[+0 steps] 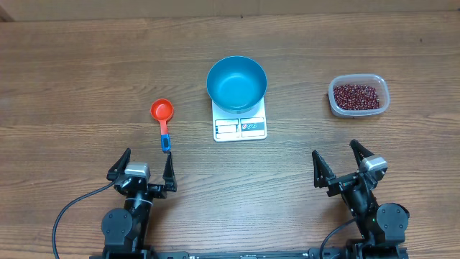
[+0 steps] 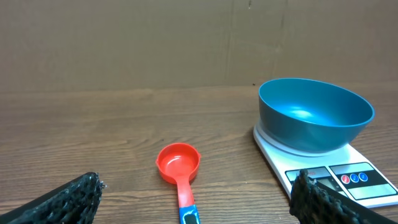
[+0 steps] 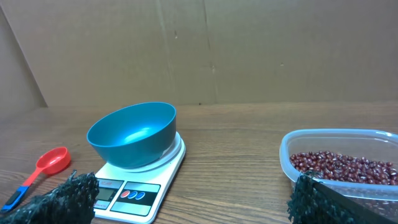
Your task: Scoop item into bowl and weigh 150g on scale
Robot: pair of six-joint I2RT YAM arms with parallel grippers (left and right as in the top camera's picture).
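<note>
Wood-grain table point(image 1: 72, 57) with white scale point(image 1: 240, 128), red scoop point(image 1: 162, 111) (blue-handled) and clear container point(image 1: 359, 114), all apart.

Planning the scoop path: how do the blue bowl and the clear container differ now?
The blue bowl is round and opaque; the clear container is a see-through rounded rectangle. The bowl is empty; the container holds the red beans. The bowl sits on the white scale; the container rests directly on the table. Both are upright and uncovered.

I see a wood-grain desk point(image 1: 72, 65). A red measuring scoop point(image 1: 162, 111) with a blue handle lies left of centre, its handle pointing at the near edge. A clear plastic container point(image 1: 359, 114) sits toward the right edge. A cardboard wall point(image 2: 124, 43) backs the far edge.
</note>
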